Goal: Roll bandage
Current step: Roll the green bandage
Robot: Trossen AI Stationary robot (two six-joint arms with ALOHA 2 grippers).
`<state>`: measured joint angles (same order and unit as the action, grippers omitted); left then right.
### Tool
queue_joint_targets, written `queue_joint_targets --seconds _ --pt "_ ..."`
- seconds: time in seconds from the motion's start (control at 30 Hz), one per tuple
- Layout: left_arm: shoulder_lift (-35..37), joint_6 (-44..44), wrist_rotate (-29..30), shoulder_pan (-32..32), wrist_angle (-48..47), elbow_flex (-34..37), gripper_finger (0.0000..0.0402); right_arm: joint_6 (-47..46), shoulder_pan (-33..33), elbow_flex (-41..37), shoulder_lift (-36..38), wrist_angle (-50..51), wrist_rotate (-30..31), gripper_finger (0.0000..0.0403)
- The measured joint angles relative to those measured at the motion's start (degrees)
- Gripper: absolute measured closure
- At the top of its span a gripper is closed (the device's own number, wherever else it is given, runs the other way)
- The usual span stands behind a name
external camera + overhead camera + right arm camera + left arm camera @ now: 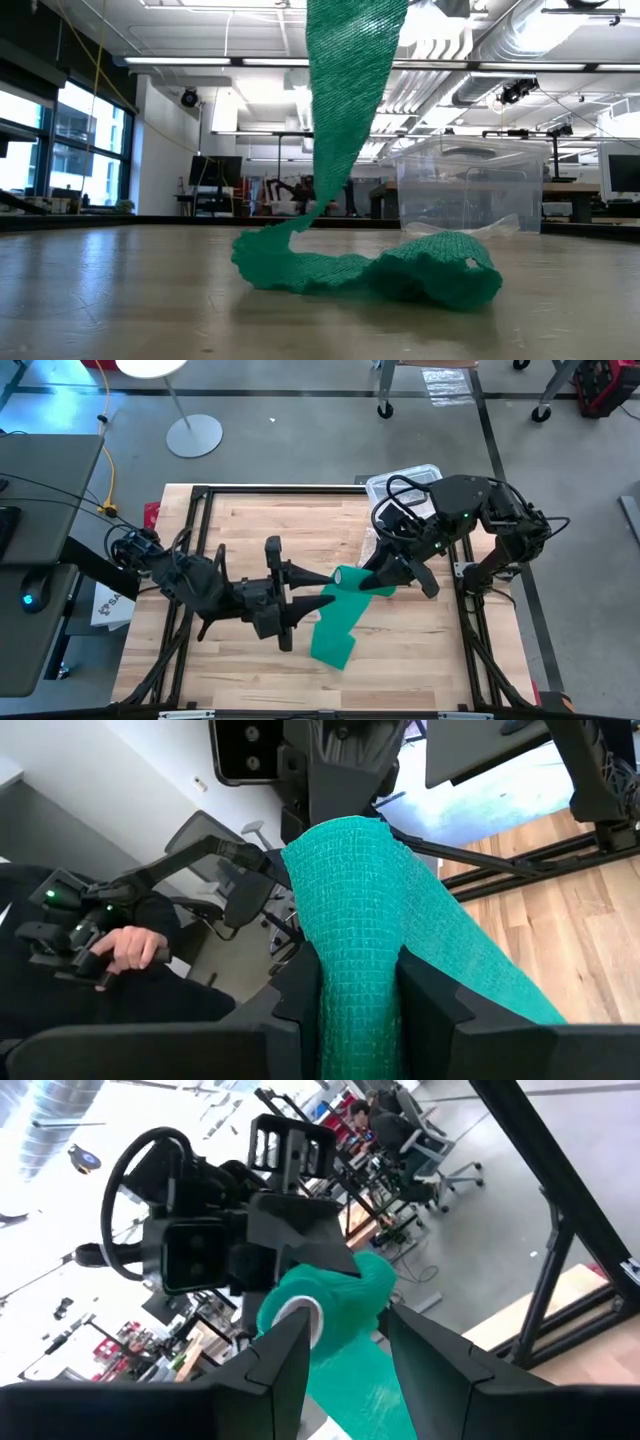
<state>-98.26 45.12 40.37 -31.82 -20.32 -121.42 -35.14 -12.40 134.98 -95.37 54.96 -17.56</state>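
Above the middle of the worktop (pixel 230 520), the right gripper's fingers held the bandage (pixel 338 622) aloft, the left's open at its end, left gripper (pixel 322 598) facing right gripper (pixel 372 582), apparently so its loose tail could hang free for rolling.

Bandage (pixel 338 622) hangs between both arms, tail on table (pixel 250 530); box (pixel 405 481) behind.

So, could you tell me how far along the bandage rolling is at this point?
A small roll has formed at the raised end of the bandage, visible in the left wrist view. In hand: the right gripper is closed on the strip, and the left gripper is part open with the roll at its fingertips, both above the table. Left: a long tail hangs down and lies crumpled on the wood, unrolled.
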Motion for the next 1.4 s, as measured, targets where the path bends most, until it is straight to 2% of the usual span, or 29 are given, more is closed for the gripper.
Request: queue_joint_targets --seconds 0.3,0.5,0.73,0.87,1.07,1.4 --pt "0.0 0.0 -0.3 1.7 -1.4 0.0 0.0268 -0.9 0.0 0.0 -0.4 0.1 -0.1 0.0318" --pt "0.1 0.0 -2.8 2.1 -4.2 0.3 0.0268 -1.5 0.0 0.0 -1.4 0.3 -3.0 0.0318" --pt "0.1 0.2 -2.1 1.5 -5.5 0.3 0.0268 -1.6 0.0 0.0 -1.3 0.4 -2.8 0.0318" --pt "0.1 3.4 -0.2 0.7 -5.4 0.4 0.0268 -1.8 0.0 0.0 -1.3 0.4 -2.5 0.0318" --pt "0.0 6.1 -0.2 -0.1 -6.1 0.5 0.0268 -2.5 0.2 0.0 -1.3 0.6 -2.6 0.0318" --pt "0.0 6.7 -4.0 0.3 -7.0 0.5 0.0268 -4.9 0.2 -0.9 -1.5 0.7 -3.3 0.0318"
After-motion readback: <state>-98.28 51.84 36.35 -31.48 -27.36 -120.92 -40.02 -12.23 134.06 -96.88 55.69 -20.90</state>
